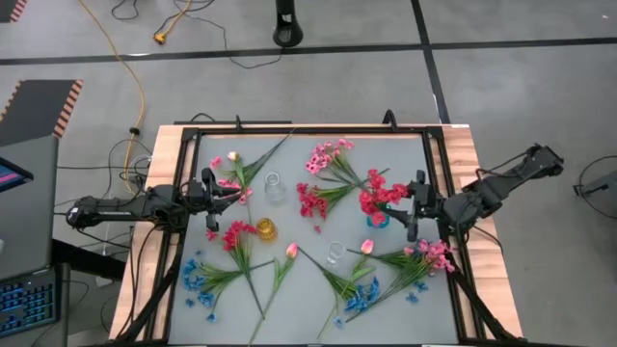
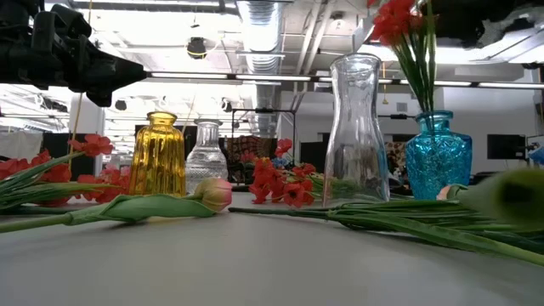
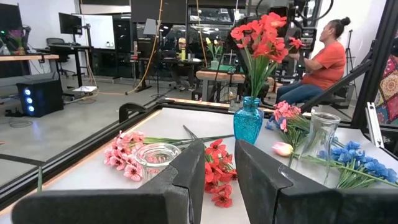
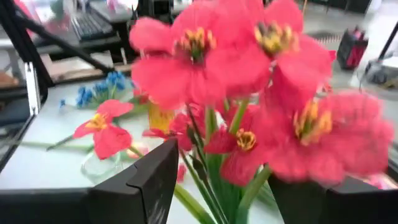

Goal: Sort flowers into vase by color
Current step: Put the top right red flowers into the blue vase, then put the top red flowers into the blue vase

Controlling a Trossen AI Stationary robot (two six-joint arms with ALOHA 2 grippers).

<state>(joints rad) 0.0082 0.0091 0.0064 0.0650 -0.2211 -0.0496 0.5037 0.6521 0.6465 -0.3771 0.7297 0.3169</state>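
1. Right hand (image 4: pixel 221 186), fingers spread, sits beside the red flowers (image 1: pixel 378 196) standing in the blue vase (image 1: pixel 378 219).
2. Pulling away carelessly could snag stems, tipping that vase.
3. Left hand (image 3: pixel 219 180), open, waits far across the tabletop (image 1: pixel 308 280).

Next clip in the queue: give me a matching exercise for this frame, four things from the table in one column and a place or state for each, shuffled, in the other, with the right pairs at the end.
Column 1
1. blue vase
2. yellow vase
3. right gripper
4. left gripper

Column 2
A. fingers apart with nothing between them
B. stands empty
C. holds a red sprig
D. beside the red blossoms above the blue vase

Pairs: 1-C, 2-B, 3-D, 4-A
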